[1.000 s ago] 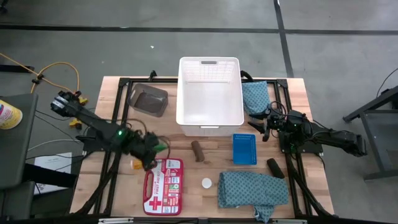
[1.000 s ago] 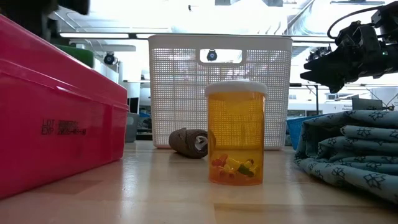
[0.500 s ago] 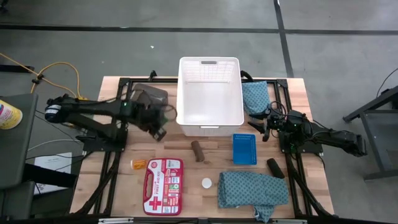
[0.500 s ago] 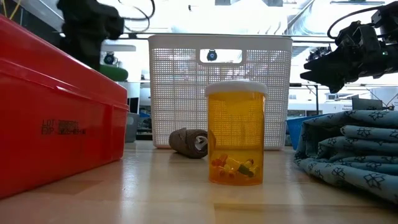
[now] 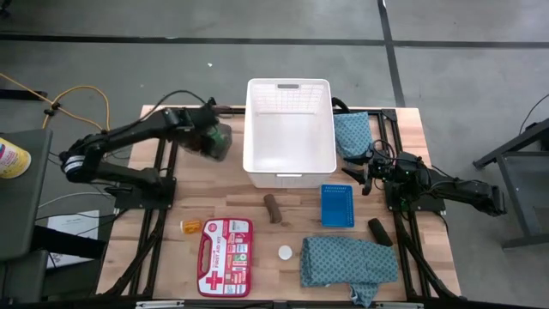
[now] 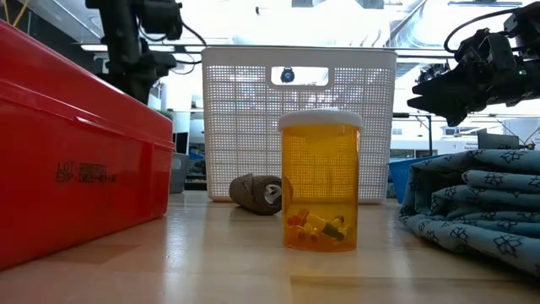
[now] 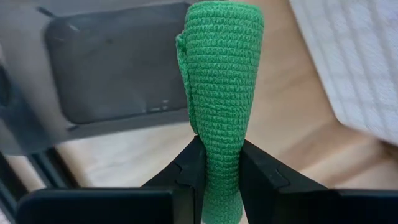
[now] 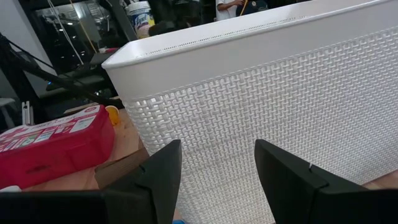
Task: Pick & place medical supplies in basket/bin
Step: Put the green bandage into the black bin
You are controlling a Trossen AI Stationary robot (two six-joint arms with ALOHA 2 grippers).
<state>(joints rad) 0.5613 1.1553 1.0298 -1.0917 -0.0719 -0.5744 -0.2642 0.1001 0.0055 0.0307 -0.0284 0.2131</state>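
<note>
My left gripper [image 5: 219,139] is shut on the green piece [image 7: 219,93], a knitted green roll, and hangs over the dark grey bin [image 7: 112,68] just left of the white basket [image 5: 289,129]. My right gripper [image 8: 214,180] waits open beside the basket's right wall [image 8: 261,93]. One teal cloth [image 5: 352,133] lies right of the basket, the other [image 5: 347,262] at the near edge. The brown roll [image 5: 273,208] and black roll [image 5: 379,232] lie on the table. The orange bottle [image 6: 321,190] stands upright. My left gripper pinches the green roll's near end [image 7: 221,171] between its two fingers [image 7: 261,177]. The fingers lie along the roll, which sticks out past the fingertips toward the bin below. The roll is lifted clear of table and bin.
A red first aid kit [image 5: 225,245] lies near the left front edge, with a small orange item [image 5: 190,226] at its far left corner. A flat blue tray [image 5: 337,206] sits in front of the basket. Bare wood shows between the kit and the bin.
My left gripper, holding the green roll, has swung from beside the first aid kit toward the table's far edge and risen. It now stands over the grey bin. The right arm has kept still.
</note>
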